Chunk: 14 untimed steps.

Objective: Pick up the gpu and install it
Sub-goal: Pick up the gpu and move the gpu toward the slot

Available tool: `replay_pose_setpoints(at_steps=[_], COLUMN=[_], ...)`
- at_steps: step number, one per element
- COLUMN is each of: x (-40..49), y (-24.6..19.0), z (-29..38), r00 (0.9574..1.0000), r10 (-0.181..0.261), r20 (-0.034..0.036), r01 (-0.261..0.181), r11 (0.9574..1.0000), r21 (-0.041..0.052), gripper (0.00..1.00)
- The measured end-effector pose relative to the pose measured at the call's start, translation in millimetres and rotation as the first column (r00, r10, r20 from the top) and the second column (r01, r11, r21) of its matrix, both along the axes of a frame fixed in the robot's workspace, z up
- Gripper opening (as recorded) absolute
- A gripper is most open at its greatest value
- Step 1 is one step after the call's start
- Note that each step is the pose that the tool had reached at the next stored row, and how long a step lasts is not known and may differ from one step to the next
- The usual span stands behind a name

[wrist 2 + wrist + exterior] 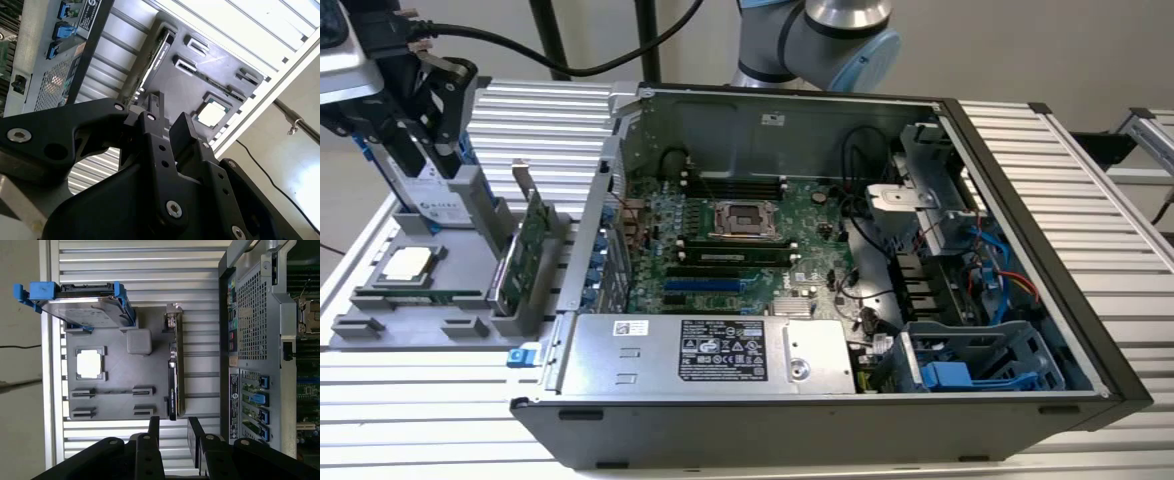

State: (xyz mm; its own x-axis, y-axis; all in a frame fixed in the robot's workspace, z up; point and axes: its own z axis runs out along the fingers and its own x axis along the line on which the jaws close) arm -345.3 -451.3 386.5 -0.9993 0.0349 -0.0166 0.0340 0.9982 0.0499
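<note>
gpu (173, 371) is not picked yet. It stands on its long edge in a slot of the grey holder (120, 377), on the side nearest the PC case (250, 320). In the first wrist view it shows edge-on as a thin strip. The long axis runs straight towards the gripper (173, 426), with the silver bracket at the far end and the black end closest to the fingers (154, 427).

In the exterior view the gpu (531, 250) shows its green face. The bracket sticks up at the far end and the long axis runs far to near alongside the case wall (594, 250). The lower edge is buried in the slot, so the connector can't be made out.

In the second wrist view the gpu (152, 62) is again a thin edge, with its near end hidden behind the gripper (169, 109).

The fingers are apart with nothing between them and no contact with the card. In the first wrist view they line up with the card's edge. How far above it they sit, I can't tell.

Also on the holder:
- the hard drive (80, 310) in its blue frame
- a CPU (91, 363)

The holder and case sit on the slatted aluminium worktop (125, 270). The motherboard slots (707, 285) in view inside the case are clear of cables.
</note>
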Motion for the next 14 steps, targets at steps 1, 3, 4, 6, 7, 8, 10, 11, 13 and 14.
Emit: replay_pose_setpoints(at_steps=[1,3,4,6,7,8,10,11,13,14], x=[0.0,0.0,0.0,0.0,0.0,0.0,0.0,0.0,0.0,0.0], y=[0.0,0.0,0.0,0.0,0.0,0.0,0.0,0.0,0.0,0.0], z=[0.0,-0.1,0.0,-0.1,-0.1,-0.1,-0.2,-0.2,-0.2,-0.2], r00=[1.0000,1.0000,1.0000,1.0000,1.0000,1.0000,1.0000,1.0000,1.0000,1.0000], r10=[0.000,0.000,0.000,0.000,0.000,0.000,0.000,0.000,0.000,0.000], r20=[0.0001,0.0000,0.0000,0.0001,0.0001,0.0000,0.0000,0.0000,0.0001,0.0001], r01=[0.000,0.000,0.000,0.000,0.000,0.000,0.000,0.000,0.000,0.000], r11=[1.0000,1.0000,1.0000,1.0000,1.0000,1.0000,1.0000,1.0000,1.0000,1.0000], r21=[0.0001,0.0000,0.0000,0.0000,0.0000,0.0000,0.0000,0.0000,0.0000,0.0001], gripper=[0.00,0.00,0.00,0.00,1.00,1.00,1.00,1.00,1.00,1.00])
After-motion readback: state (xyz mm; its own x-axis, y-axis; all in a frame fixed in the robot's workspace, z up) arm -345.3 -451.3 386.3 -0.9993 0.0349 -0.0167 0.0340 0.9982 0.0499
